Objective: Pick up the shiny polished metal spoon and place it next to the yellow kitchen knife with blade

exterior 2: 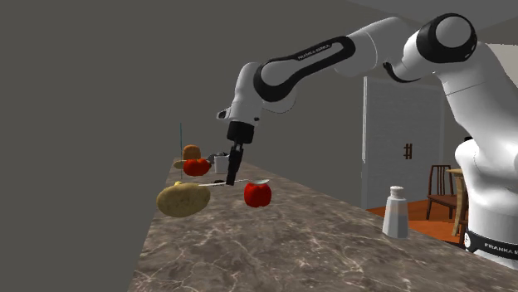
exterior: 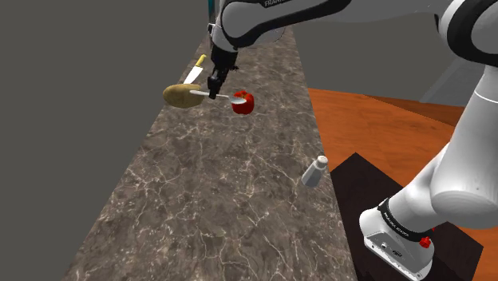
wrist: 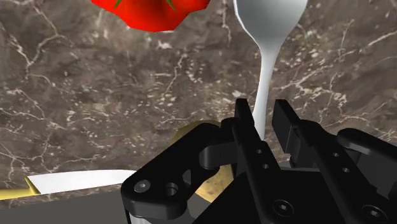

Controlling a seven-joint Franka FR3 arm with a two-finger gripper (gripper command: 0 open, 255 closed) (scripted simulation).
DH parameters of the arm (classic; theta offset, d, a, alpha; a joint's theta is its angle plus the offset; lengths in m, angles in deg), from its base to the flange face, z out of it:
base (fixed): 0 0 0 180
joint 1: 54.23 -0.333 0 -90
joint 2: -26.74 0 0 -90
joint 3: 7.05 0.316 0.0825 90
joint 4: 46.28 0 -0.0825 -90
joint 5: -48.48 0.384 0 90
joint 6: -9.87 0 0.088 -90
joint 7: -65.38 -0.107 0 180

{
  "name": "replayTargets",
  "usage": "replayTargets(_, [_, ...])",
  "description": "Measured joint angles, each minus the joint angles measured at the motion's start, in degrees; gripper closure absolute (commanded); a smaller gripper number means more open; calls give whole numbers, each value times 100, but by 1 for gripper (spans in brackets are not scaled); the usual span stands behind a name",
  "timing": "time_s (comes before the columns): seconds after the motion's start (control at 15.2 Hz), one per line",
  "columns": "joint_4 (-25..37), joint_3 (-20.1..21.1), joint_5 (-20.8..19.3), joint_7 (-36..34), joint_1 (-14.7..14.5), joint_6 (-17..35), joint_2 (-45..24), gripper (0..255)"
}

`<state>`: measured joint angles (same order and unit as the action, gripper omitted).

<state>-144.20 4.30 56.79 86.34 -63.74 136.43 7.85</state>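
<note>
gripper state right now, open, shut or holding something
Gripper: shut on the pale spoon, its fingers clasping the handle.

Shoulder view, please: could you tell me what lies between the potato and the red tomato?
The white spoon, its handle clasped by the gripper, spans the gap between the potato and the tomato; the shoulder view shows this.

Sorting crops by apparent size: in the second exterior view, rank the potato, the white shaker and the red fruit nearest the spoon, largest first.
1. potato.
2. white shaker, close behind; it stands nearer the camera, so unsure.
3. red fruit, clearly smallest.
</note>
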Motion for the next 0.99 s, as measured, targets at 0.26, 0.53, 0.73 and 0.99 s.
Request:
replayTargets(0.26, [193, -126, 110, 510, 347, -164, -116, 255])
replayTargets(0.53, [841, -247, 131, 891, 621, -493, -517, 255])
replayTargets(0.73, [1317, -339, 166, 1224, 882, -787, -772, 255])
replayTargets(0.99, [1563, -391, 188, 1449, 1033, -807, -1046, 255])
